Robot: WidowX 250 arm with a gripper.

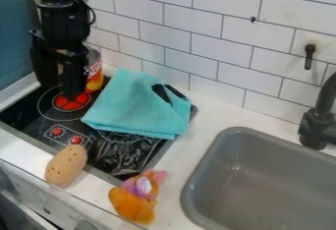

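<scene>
Gripper (62, 91), black, 1: at upper left, above the stove top; its 2 fingers stood spread, with no hold on anything visible.

Can (97, 74), red and yellow, 1: upright at the stove's rear, partly behind the gripper; contact could not be told. Its rounded side seemed to favour a level, centred pinch, with fingers kept off the nearby cloth.

Stove top (18, 111), black, 1: red burner (70, 101) below the gripper.

Cloth (134, 106), turquoise, folded, 1: beside the can, over the stove's right part; soft, likely to snag or drag.

Potato (66, 165), 1: at the stove's front edge.

Plush toy (138, 198), orange, 1: on the tabletop (172, 194), between stove and sink (282, 175).
</scene>
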